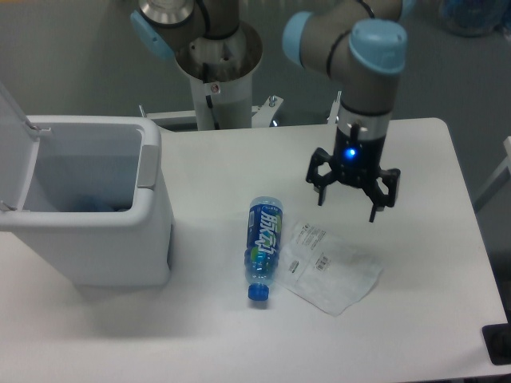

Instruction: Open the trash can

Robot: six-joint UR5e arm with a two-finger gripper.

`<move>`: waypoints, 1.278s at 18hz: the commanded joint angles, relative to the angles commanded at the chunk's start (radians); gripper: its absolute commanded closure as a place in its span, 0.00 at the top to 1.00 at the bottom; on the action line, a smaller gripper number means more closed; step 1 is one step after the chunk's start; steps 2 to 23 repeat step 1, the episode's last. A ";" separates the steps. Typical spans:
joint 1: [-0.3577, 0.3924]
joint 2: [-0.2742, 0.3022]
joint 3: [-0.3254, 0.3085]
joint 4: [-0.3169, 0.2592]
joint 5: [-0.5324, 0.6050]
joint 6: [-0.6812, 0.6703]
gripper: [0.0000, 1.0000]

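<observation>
Since the trash can [88, 211] is standing with its lid up, you are hovering the claw [352, 188] wide open, holding nothing; avoid bumping the lid

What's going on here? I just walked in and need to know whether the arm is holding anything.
Nothing is held. The hand hangs open and empty above the table, off to the right of the trash can, whose lid already stands up, leaving the inside exposed. A blue-labelled plastic bottle lies on its side mid-table, with a clear printed bag flat beside it; the hand touches neither.
</observation>
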 joint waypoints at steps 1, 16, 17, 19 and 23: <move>0.000 -0.012 0.008 0.000 0.038 0.008 1.00; 0.000 -0.012 0.008 0.000 0.038 0.008 1.00; 0.000 -0.012 0.008 0.000 0.038 0.008 1.00; 0.000 -0.012 0.008 0.000 0.038 0.008 1.00; 0.000 -0.012 0.008 0.000 0.038 0.008 1.00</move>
